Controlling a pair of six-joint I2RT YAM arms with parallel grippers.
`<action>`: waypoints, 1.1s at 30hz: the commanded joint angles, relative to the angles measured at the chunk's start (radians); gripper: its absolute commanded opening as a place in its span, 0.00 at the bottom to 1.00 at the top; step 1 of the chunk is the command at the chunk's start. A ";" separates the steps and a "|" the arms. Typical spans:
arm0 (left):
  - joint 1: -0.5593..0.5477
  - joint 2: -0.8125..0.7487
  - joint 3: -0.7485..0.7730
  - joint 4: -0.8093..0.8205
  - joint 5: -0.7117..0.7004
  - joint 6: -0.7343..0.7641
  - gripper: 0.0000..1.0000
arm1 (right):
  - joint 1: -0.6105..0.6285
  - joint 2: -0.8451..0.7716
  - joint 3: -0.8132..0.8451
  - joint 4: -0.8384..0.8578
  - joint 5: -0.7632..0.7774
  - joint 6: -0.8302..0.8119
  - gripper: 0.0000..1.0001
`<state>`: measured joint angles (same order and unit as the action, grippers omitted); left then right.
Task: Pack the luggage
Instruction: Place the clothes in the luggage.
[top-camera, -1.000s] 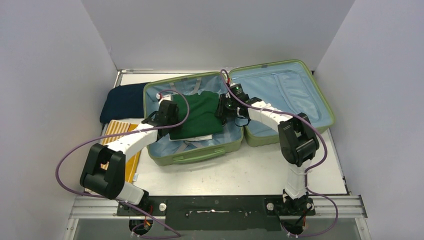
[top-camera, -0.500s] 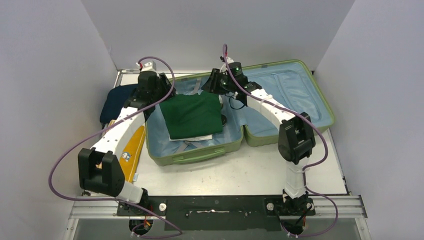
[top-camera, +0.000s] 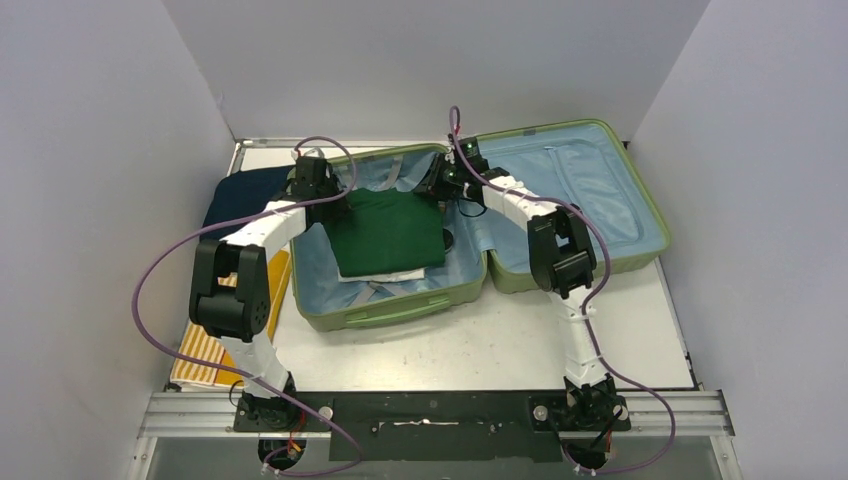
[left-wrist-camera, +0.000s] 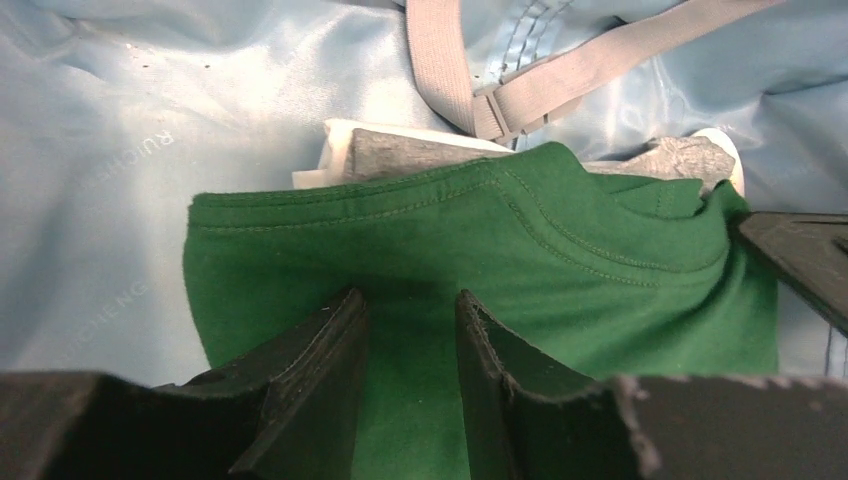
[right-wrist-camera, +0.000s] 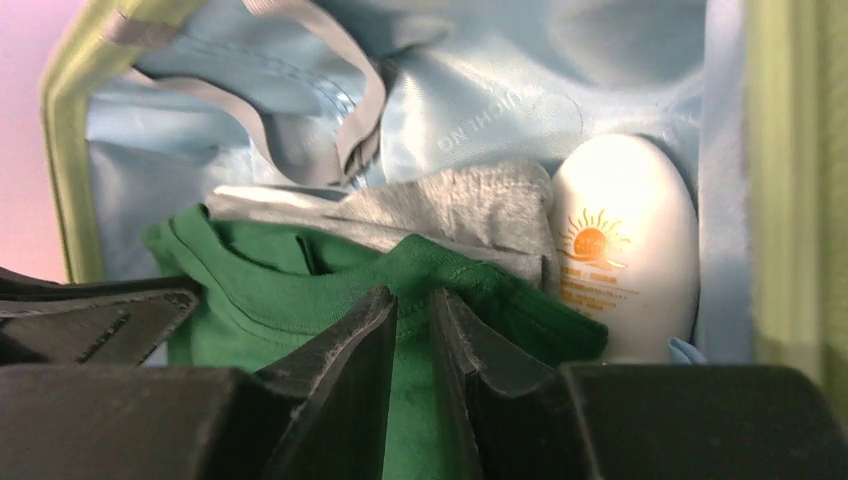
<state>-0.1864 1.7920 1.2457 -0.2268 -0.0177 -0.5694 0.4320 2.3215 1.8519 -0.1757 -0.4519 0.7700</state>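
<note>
**Q:** Where is the luggage (top-camera: 390, 312) located?
**A:** It is laid open toward the far side of the table (top-camera: 480, 345), with both light-blue-lined halves turned upward.

**Q:** What is contained in it?
**A:** In the left half, a folded green garment (top-camera: 388, 230) is seen uppermost, laid over a grey garment (right-wrist-camera: 470, 210). A white bottle (right-wrist-camera: 620, 250) printed with a sun is lodged beside them against the lining. A grey strap (left-wrist-camera: 440, 60) is draped beyond.

**Q:** How are the grippers set?
**A:** The left gripper (left-wrist-camera: 408, 297) is poised over the green garment, its jaws parted by a narrow gap. The right gripper (right-wrist-camera: 412, 292) is placed at the garment's collar edge, its jaws nearly together. Whether cloth is nipped there cannot be told.

**Q:** What is found outside the case?
**A:** A navy bundle (top-camera: 245, 195) is seen just beside its left wall. A yellow striped item (top-camera: 200, 350) is seen nearer, partly under the left arm.
</note>
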 joint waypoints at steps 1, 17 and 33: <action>0.025 0.016 0.024 0.027 -0.011 0.012 0.36 | -0.040 -0.009 0.060 -0.048 0.059 0.037 0.21; 0.006 -0.241 0.094 -0.081 -0.017 0.024 0.68 | 0.060 -0.250 0.001 0.012 0.074 -0.080 0.45; -0.067 -0.332 -0.300 -0.045 -0.078 0.011 0.45 | 0.126 -0.407 -0.499 0.138 0.104 -0.109 0.28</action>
<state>-0.2489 1.4513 0.9825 -0.2966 -0.0681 -0.5495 0.5690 1.9556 1.4223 -0.0658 -0.3882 0.6655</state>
